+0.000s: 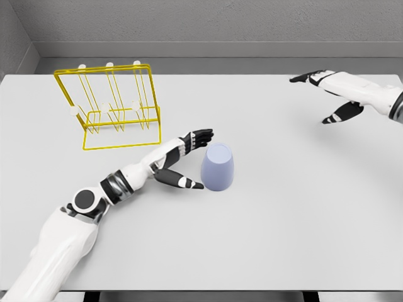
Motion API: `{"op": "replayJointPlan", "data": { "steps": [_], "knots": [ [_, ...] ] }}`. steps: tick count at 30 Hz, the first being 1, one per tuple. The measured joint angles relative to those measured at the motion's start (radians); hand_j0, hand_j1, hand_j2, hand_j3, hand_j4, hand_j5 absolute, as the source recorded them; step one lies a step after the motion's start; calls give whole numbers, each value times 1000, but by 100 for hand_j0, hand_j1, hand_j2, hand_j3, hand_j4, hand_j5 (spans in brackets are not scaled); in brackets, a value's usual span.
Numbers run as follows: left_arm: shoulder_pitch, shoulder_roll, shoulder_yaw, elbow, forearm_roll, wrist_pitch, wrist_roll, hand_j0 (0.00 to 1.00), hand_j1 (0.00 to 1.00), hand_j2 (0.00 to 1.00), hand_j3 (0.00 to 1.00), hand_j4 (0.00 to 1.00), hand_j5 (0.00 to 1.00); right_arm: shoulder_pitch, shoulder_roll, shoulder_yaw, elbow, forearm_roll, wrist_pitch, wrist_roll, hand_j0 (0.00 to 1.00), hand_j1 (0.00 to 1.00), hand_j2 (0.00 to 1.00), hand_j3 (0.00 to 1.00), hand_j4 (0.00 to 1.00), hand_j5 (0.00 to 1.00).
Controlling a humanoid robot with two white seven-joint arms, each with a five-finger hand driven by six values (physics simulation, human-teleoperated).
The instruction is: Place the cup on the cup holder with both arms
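Observation:
A pale lavender cup point(218, 167) stands on the white table point(283, 220) near its middle. My left hand point(195, 158) is just left of the cup, open, with the fingers above and the thumb low by the cup's base; the cup's left side lies between them. Whether it touches the cup I cannot tell. A yellow wire cup holder point(113, 107) with white-tipped pegs stands at the back left. My right hand point(327, 97) hovers open at the far right, well away from the cup.
A grey wall runs behind the table's far edge. The table's front edge lies close to the bottom of the view.

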Motion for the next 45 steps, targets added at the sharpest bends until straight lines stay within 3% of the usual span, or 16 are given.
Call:
{"op": "replayJointPlan", "data": {
  "steps": [16, 45],
  "knots": [
    [-5, -64, -19, 0, -33, -1, 0, 100, 100, 100, 100, 100, 100, 8, 19, 1, -6, 53, 0, -24, 100, 100, 100, 100, 100, 100],
    [-20, -85, -17, 22, -38, 1, 0, 100, 100, 100, 100, 100, 100, 9, 22, -4, 1, 53, 0, -19, 100, 100, 100, 100, 100, 100]
  ]
}}
